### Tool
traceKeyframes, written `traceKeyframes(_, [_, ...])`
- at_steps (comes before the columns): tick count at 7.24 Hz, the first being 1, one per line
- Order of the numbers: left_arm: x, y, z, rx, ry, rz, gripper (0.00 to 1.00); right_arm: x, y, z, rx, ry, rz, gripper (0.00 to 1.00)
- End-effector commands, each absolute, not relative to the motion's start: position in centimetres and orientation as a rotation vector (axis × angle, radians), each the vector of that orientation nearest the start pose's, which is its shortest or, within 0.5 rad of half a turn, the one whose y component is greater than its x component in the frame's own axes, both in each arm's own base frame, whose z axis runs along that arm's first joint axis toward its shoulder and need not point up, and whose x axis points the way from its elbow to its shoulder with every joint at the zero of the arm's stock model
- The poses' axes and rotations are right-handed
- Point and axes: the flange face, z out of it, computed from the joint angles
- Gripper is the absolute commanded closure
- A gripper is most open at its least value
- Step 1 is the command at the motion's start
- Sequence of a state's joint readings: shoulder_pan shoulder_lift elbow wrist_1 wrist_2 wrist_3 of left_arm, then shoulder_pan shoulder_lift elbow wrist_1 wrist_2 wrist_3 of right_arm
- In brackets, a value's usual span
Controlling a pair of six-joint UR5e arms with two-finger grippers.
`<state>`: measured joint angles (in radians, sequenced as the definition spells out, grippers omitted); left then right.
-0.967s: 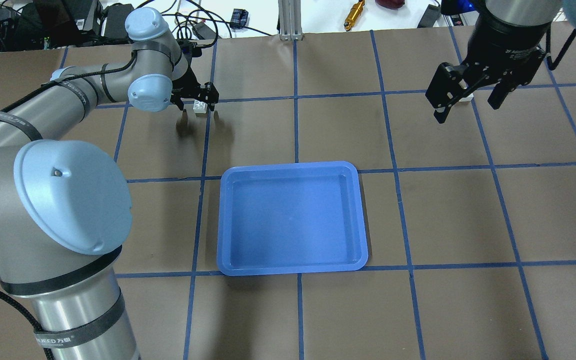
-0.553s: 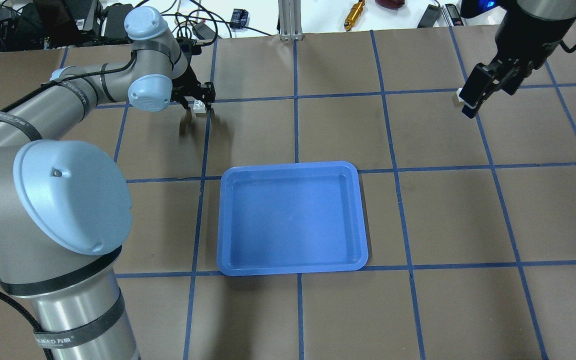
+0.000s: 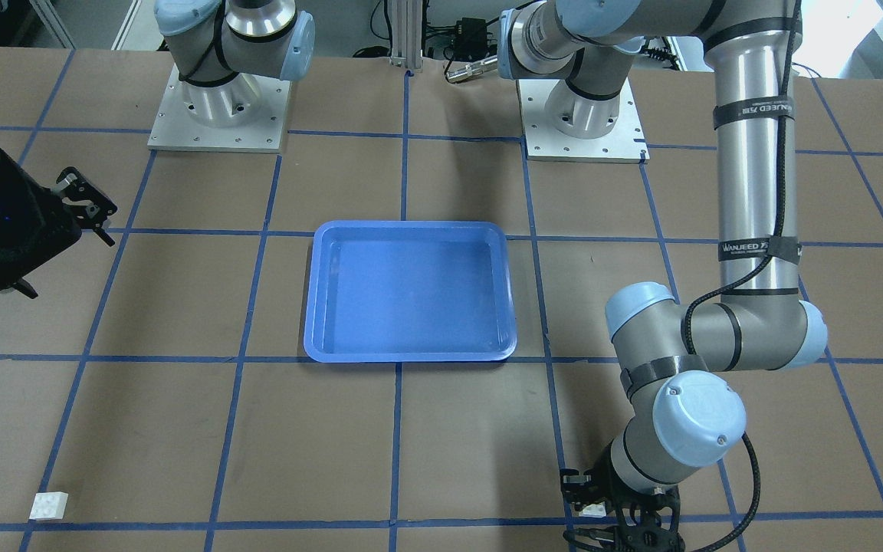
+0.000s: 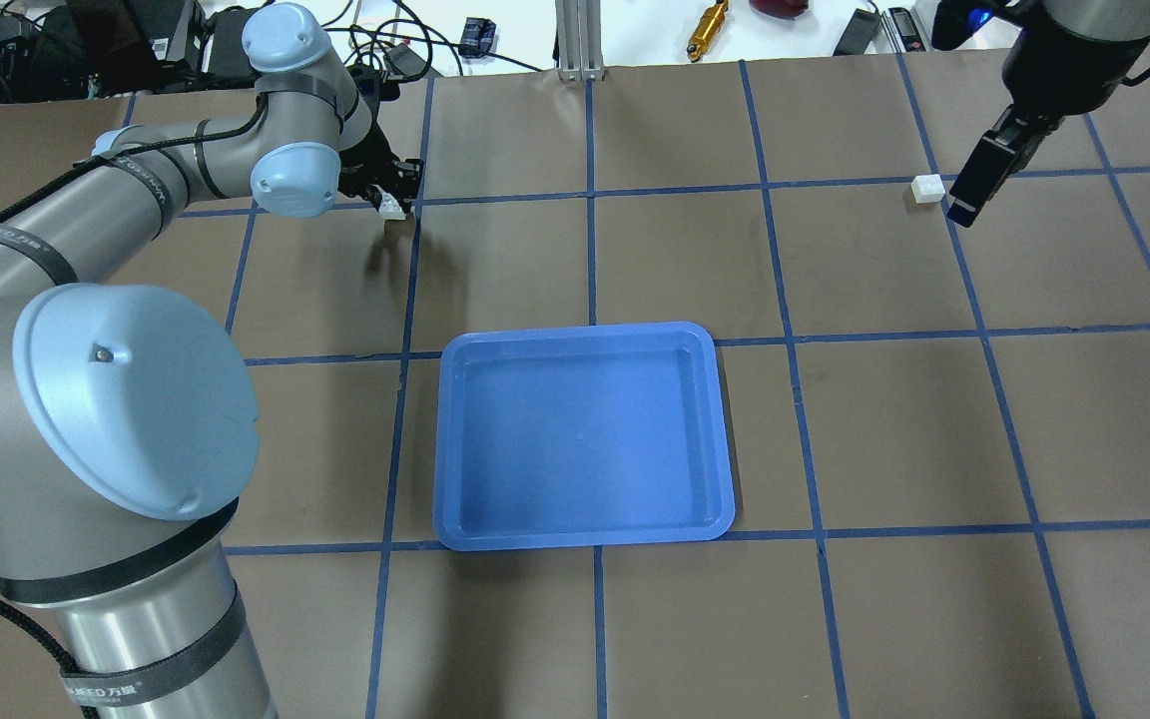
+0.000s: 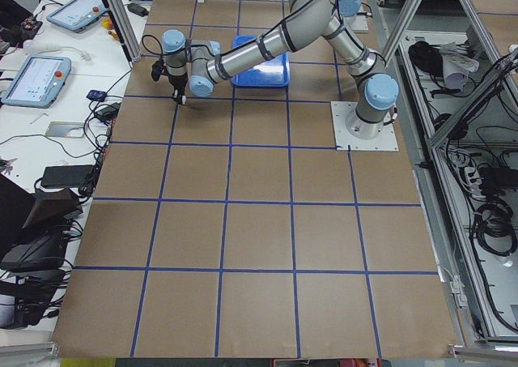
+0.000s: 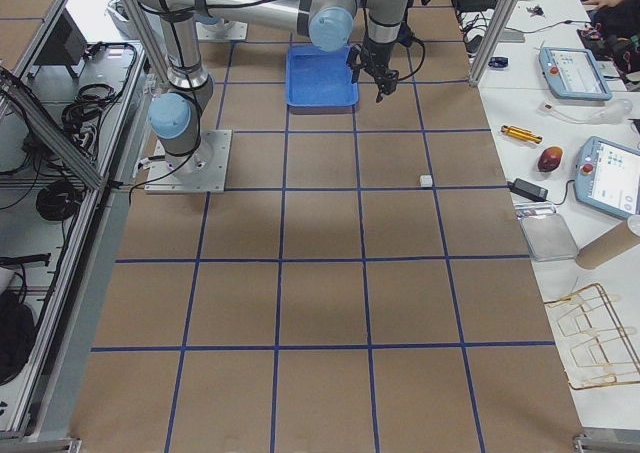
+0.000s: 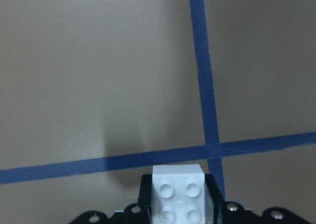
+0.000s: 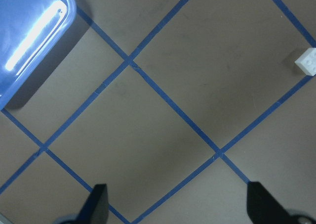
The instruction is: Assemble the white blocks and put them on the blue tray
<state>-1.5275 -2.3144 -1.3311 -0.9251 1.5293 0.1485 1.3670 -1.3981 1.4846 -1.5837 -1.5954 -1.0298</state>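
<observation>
My left gripper (image 4: 397,198) is shut on a white block (image 4: 392,207) and holds it just above the table at the far left, near a tape crossing. The left wrist view shows this block (image 7: 178,194) studs up between the fingers. The other white block (image 4: 927,188) lies on the table at the far right; it also shows in the front view (image 3: 50,504) and the right wrist view (image 8: 307,62). My right gripper (image 4: 966,200) hangs open and empty just right of it, above the table. The blue tray (image 4: 575,331) sits empty in the middle.
Blue tape lines grid the brown table. Cables, a gold tool (image 4: 707,28) and an aluminium post (image 4: 580,40) lie beyond the far edge. The two arm bases (image 3: 219,100) stand at the robot's side of the table.
My left gripper has closed on the white block and lifted it slightly. My right gripper has turned and moved off the other block to its right, leaving it on the table.
</observation>
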Motion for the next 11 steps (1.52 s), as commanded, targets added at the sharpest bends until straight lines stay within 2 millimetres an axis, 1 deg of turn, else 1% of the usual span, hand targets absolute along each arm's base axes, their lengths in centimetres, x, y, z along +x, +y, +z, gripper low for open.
traceKeyframes(1, [-11.9, -73.0, 24.7, 0.183, 3.153, -0.220, 1.00, -0.4, -59.2, 42.6, -1.428, 2.810, 0.047, 0.00])
traceKeyframes(2, [-12.4, -71.4, 26.6, 0.192, 3.159, -0.177, 1.00, -1.8, -60.5, 40.7, -1.513, 2.774, 0.060, 0.00])
traceKeyframes(3, [-12.6, -69.4, 28.3, 0.185, 3.162, -0.138, 1.00, -3.9, -61.7, 39.4, -1.720, 2.680, 0.056, 0.00])
traceKeyframes(4, [-12.7, -67.1, 29.3, 0.179, 3.163, -0.120, 1.00, -5.8, -63.0, 38.2, -1.810, 2.656, 0.036, 0.00])
traceKeyframes(5, [-13.4, -64.7, 30.1, 0.134, 3.167, -0.112, 1.00, -7.4, -64.0, 36.7, -1.874, 2.620, 0.055, 0.00])
traceKeyframes(6, [-15.4, -62.2, 31.1, 0.102, 3.172, -0.105, 1.00, -8.5, -65.2, 34.8, -2.049, 2.507, 0.045, 0.00])
traceKeyframes(7, [-16.9, -60.5, 31.1, 0.094, 3.171, -0.089, 1.00, -8.8, -65.8, 33.4, -2.165, 2.393, 0.061, 0.00])
traceKeyframes(8, [-17.4, -58.9, 31.4, 0.079, 3.174, -0.081, 1.00, -9.1, -66.0, 32.5, -2.157, 2.383, 0.059, 0.00])
traceKeyframes(9, [-17.5, -57.0, 32.4, 0.084, 3.177, -0.061, 1.00, -9.6, -66.7, 31.5, -2.172, 2.399, 0.032, 0.00])
traceKeyframes(10, [-17.5, -55.2, 33.5, 0.082, 3.183, -0.068, 1.00, -10.1, -67.9, 29.3, -2.173, 2.418, 0.013, 0.00])
traceKeyframes(11, [-19.1, -53.2, 33.9, 0.116, 3.177, -0.072, 1.00, -10.5, -68.6, 28.1, -2.153, 2.422, 0.017, 0.00])
